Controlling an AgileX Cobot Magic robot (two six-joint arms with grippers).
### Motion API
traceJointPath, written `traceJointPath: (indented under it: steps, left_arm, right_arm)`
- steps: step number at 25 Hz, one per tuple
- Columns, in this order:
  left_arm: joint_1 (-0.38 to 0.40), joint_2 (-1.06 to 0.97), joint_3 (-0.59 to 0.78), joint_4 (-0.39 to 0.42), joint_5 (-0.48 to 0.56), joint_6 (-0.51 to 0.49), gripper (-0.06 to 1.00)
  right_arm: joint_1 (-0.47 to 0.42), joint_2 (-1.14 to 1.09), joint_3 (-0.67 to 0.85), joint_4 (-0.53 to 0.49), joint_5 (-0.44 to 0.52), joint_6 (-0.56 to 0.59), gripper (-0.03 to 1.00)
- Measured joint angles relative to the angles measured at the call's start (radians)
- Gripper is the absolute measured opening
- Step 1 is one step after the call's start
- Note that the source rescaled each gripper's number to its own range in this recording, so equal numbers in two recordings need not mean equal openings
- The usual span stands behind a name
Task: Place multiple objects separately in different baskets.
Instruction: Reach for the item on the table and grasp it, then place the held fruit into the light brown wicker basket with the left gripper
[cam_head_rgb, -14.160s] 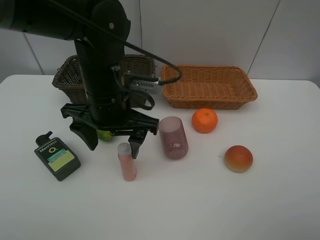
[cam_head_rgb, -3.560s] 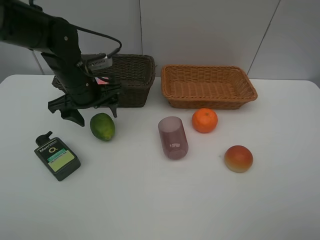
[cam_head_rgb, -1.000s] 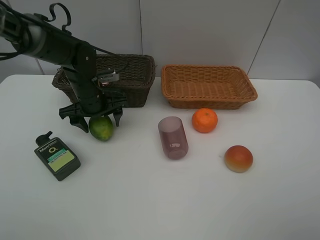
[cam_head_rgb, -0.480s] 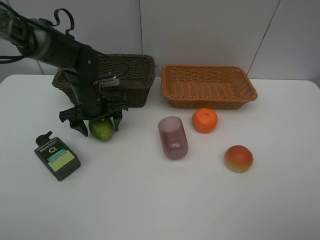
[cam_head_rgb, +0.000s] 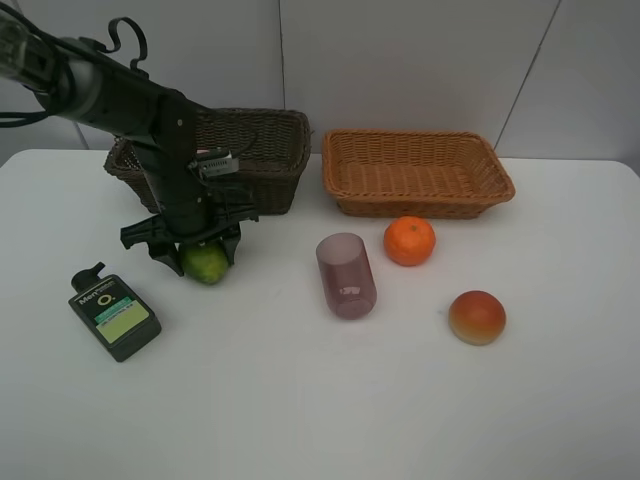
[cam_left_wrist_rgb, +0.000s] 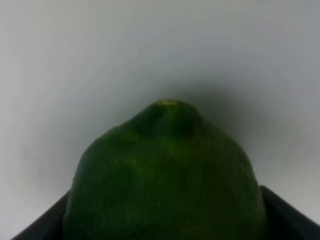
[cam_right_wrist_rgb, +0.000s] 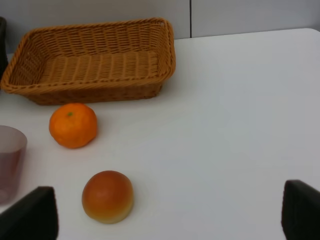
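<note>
Green oval fruit (cam_head_rgb: 206, 265) lies between the left gripper's (cam_head_rgb: 197, 258) fingers, which flank it closely; whether they press it, I cannot tell. Just behind the claw stands the dark brown basket (cam_head_rgb: 265, 152); the right gripper (cam_right_wrist_rgb: 165, 215) gapes wide, empty.

Table (cam_head_rgb: 320, 400): white, is filling the frame from the lower edge up to the wall.
Dark brown basket (cam_head_rgb: 265, 150): is sitting at the upper left, at the table's back.
Orange-tan basket (cam_head_rgb: 418, 172): is sitting just beside it, at upper centre-right.
Green fruit (cam_head_rgb: 206, 264): is lying at centre left, below the dark basket.
Black bottle (cam_head_rgb: 114, 315): is lying flat at the far left, green label up.
Purple cup (cam_head_rgb: 346, 275): is resting at the centre.
Orange (cam_head_rgb: 410, 241): is sitting just below the tan basket, near the cup.
Red-orange fruit (cam_head_rgb: 477, 317): is lying right of centre, lower than the orange.
</note>
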Motion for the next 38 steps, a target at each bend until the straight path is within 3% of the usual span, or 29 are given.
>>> traceJointPath:
  steps: [18, 38]
  left_arm:
    - [0.000, 0.000, 0.000, -0.005, -0.005, 0.006, 0.67]
    - [-0.081, -0.084, 0.000, -0.022, -0.020, 0.443, 0.67]
  right_arm:
    - [0.000, 0.000, 0.000, 0.001, 0.000, 0.000, 0.94]
    - [0.000, 0.000, 0.000, 0.001, 0.000, 0.000, 0.94]
